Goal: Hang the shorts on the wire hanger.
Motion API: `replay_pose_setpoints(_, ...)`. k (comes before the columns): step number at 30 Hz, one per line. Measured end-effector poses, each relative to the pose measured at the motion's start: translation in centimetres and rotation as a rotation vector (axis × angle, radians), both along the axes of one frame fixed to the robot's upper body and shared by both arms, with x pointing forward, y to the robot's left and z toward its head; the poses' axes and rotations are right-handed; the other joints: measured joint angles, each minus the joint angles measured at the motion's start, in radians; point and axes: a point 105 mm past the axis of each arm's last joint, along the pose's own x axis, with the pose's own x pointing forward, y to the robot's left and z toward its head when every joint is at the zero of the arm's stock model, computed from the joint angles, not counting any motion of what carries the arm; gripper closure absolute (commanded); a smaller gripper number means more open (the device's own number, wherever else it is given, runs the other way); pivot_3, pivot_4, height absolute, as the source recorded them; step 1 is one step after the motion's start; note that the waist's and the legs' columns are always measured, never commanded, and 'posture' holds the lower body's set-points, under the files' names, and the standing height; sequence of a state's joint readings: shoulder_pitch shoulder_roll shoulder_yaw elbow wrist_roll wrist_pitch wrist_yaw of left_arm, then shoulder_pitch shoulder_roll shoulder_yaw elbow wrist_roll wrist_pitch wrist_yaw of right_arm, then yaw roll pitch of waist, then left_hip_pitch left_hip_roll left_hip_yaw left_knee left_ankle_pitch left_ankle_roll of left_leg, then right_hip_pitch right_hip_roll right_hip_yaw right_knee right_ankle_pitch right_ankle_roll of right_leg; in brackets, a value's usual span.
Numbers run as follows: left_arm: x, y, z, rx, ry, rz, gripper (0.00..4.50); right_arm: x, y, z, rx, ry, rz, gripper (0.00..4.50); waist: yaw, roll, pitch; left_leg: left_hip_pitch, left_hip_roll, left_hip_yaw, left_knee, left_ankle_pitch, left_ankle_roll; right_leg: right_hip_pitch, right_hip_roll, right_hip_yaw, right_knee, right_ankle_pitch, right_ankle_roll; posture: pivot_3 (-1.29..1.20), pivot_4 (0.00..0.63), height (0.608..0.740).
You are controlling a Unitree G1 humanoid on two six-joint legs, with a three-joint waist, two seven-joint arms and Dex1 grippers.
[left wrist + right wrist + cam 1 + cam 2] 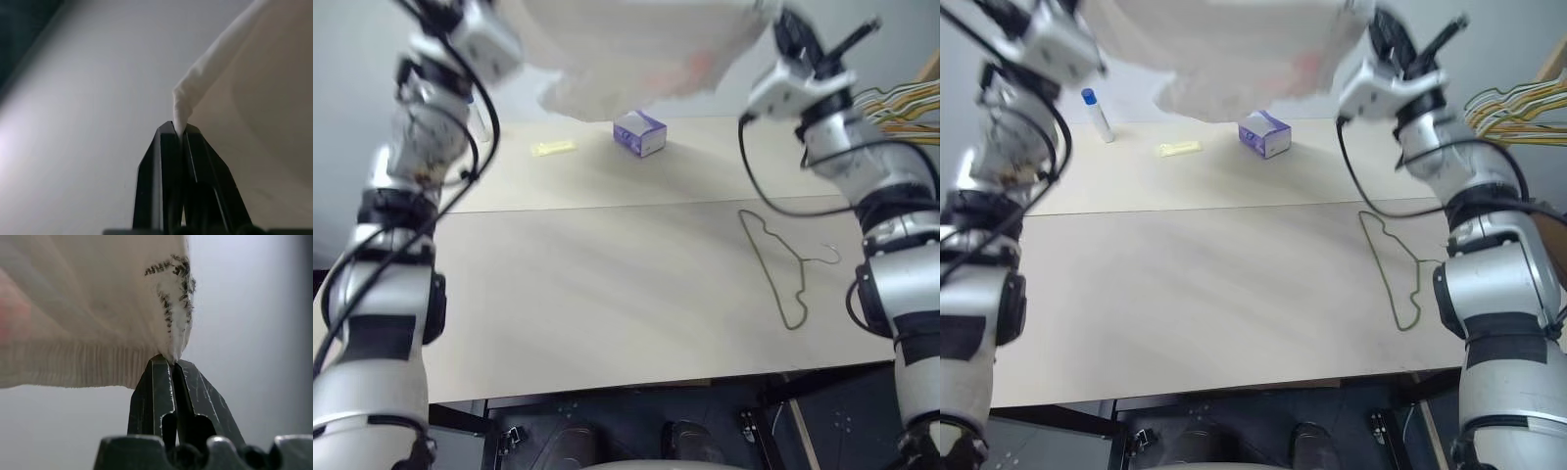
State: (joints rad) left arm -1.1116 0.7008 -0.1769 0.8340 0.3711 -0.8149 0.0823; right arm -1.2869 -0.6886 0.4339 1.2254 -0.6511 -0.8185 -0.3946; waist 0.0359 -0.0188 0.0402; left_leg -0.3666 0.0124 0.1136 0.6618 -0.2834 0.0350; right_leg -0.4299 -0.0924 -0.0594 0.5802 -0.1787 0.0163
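Left claw: you pinch a shorts corner.
Right claw: clamps the other corner.
Wire hanger: desk, lower right.

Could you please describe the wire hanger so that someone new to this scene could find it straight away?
Look at the pale table, toward its near right corner. The wire hanger lies flat there alone: thin olive-green wire, triangular with a curved hook, unlike the bunch of colourful hangers beyond the table's right edge.
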Motion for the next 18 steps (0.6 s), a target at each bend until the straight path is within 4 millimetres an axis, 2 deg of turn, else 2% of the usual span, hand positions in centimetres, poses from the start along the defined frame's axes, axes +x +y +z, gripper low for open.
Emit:
replay_pose_setpoints(1,-0.2,-0.3,-1.4,0.023,0.042,-0.031,4.48,0.0,0.1,-1.4,-0.034,0.048,0.018,4.5,-0.007,0.0,0.0,0.001,0.0,0.0,0.001,0.0,0.0,0.001,0.0,0.0,0.001,0.0,0.0,0.18,0.0,0.74)
replay_pose_setpoints(3,-1.5,-0.9,-6.3,0.095,0.212,-0.133,4.48,-0.5,0.4,-6.6,-0.143,0.229,0.089,4.5,-0.032,0.0,0.0,0.001,0.002,-0.001,0.004,0.0,0.0,0.001,0.0,0.0,0.004,0.0,0.0,0.18,0.0,0.74)
replay_pose_setpoints(7,-4.8,-1.2,-12.8,0.231,0.5,-0.247,4.48,-2.0,0.5,-13.0,-0.254,0.461,0.177,4.5,-0.061,0.0,0.0,0.003,0.003,0.0,0.006,0.0,0.0,0.0,0.001,0.004,0.01,0.0,-0.001,0.18,0.0,0.74)
replay_pose_setpoints(10,-7.0,-0.7,-16.3,0.325,0.719,-0.279,4.48,-3.2,0.7,-15.7,-0.324,0.535,0.225,4.5,-0.062,0.001,0.001,0.003,0.004,0.0,0.014,0.0,0.0,0.0,0.001,0.006,0.016,-0.001,-0.001,0.18,0.0,0.74)
replay_pose_setpoints(15,-11.4,0.6,-21.1,0.52,1.034,-0.317,4.48,-5.1,0.8,-18.0,-0.421,0.579,0.298,4.5,-0.044,0.002,0.001,0.015,0.006,0.0,0.017,-0.004,0.009,0.007,-0.001,0.014,0.018,-0.002,0.001,0.17,0.0,0.74)
replay_pose_setpoints(18,-13.7,1.4,-22.8,0.608,1.192,-0.335,4.48,-6.1,0.6,-19.4,-0.488,0.607,0.319,4.5,-0.033,0.002,0.001,0.016,0.005,0.001,0.019,-0.004,0.015,0.005,-0.003,0.018,0.024,-0.003,0.002,0.16,0.0,0.74)
